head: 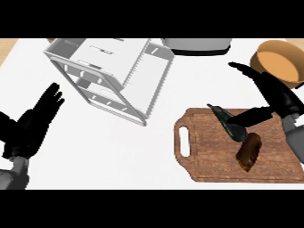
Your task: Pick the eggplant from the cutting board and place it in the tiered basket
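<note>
A dark green-black eggplant lies beside a brown item on the wooden cutting board point(207, 156) at the lower right. My right hand point(273, 95) hovers over the board's far right corner, fingers straight and pointing away, thumb reaching over the eggplant's body; it is open and holds nothing. The white tiered basket point(111, 73) stands at the upper left centre, tilted in the view. My left hand point(29, 122) rests open at the lower left, fingers up, well apart from the basket.
An orange-brown pot point(285, 62) with a dark handle sits at the upper right, just behind my right hand. A grey appliance point(197, 44) shows at the top edge. The counter's wooden border runs along the left and upper right.
</note>
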Controlling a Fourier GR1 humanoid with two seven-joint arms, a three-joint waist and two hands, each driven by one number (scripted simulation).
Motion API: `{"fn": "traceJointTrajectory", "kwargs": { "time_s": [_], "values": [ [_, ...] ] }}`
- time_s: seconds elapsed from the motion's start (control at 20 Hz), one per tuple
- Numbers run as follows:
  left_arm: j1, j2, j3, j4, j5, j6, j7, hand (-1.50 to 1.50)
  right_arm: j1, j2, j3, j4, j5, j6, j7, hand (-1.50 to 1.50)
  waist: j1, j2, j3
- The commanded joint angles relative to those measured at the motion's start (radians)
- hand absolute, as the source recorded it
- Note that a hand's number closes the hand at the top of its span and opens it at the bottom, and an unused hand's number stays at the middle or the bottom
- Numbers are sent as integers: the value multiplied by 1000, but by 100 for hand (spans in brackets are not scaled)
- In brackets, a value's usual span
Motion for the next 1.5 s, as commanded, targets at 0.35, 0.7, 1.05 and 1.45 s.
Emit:
{"fn": "traceJointTrajectory", "kwargs": {
  "time_s": [0.35,0.7,1.05,1.45],
  "values": [
    [-10,-41,1,31,-17,-5,-17,0,-244,-49,172,-47,-105,587,403,-150,4,4,2],
    [7,-70,22,-29,-71,2,38,0,-178,96,128,-34,46,519,487,-150,-4,4,4],
    [38,-46,93,26,-55,-121,-24,0,-48,131,157,3,210,473,432,-150,-6,5,4],
    [-16,-110,129,14,-95,-114,55,0,-14,202,125,122,402,410,295,-150,-7,4,4]
  ]
}}
